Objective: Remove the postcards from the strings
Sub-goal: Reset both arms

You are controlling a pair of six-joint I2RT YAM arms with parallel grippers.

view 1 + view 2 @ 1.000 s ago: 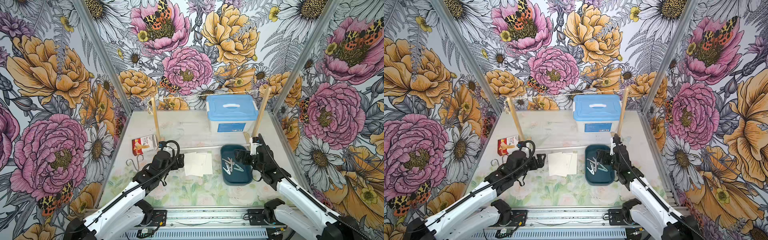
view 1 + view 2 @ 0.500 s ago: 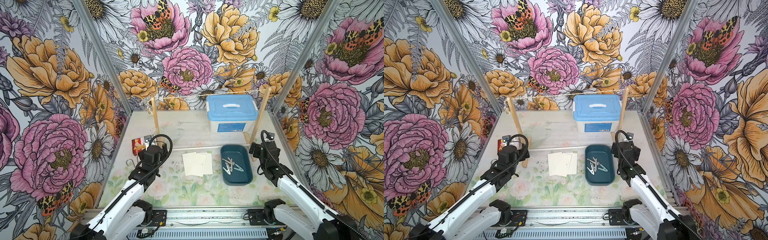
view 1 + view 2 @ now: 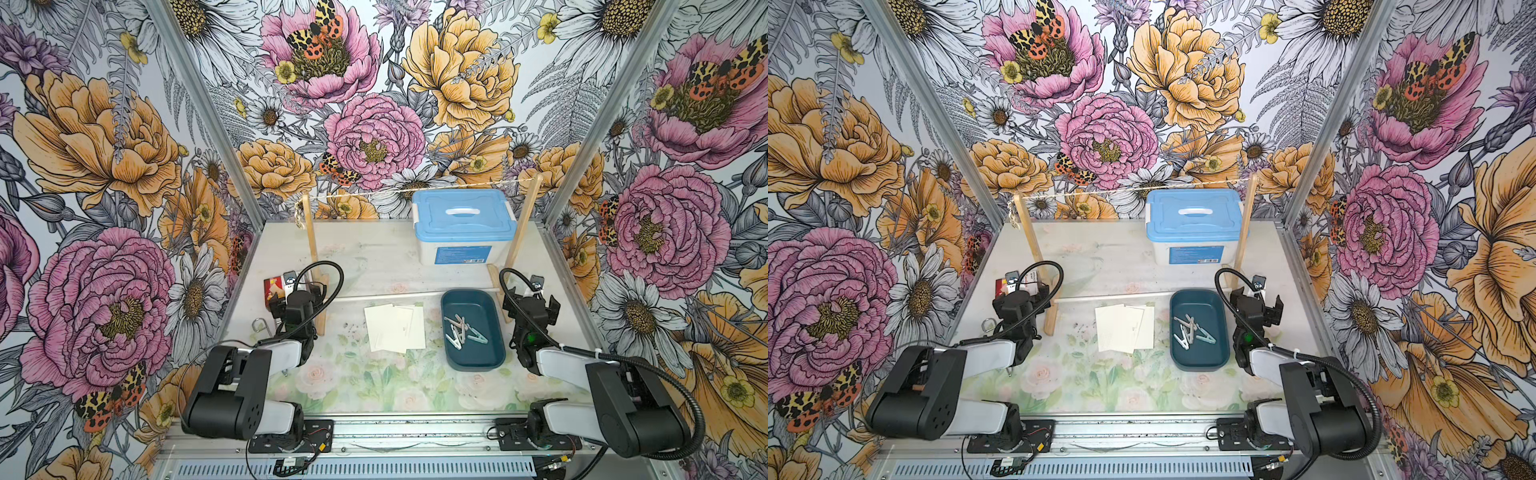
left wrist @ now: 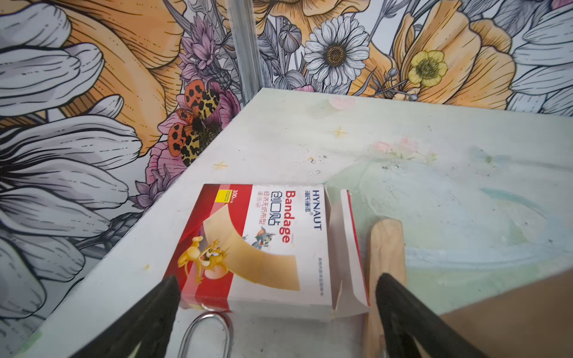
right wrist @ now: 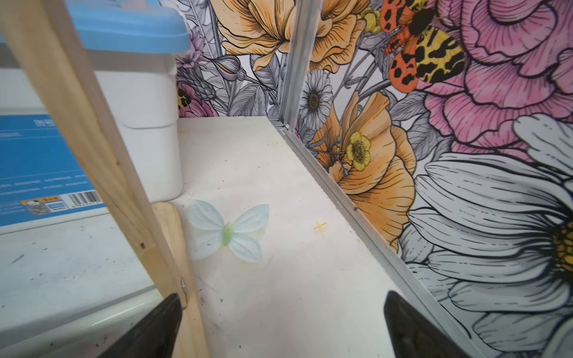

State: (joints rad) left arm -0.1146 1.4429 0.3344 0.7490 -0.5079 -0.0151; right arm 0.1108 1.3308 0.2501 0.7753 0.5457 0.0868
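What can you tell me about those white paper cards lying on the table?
The plain white rectangular paper postcards lie flat in a loose, overlapping pile, slightly fanned so several edges show. They look thin and matte, with a tiny faint mark on one. They rest on the flowery tabletop, beside the dark teal plastic tray but apart from it. Nothing else touches them.
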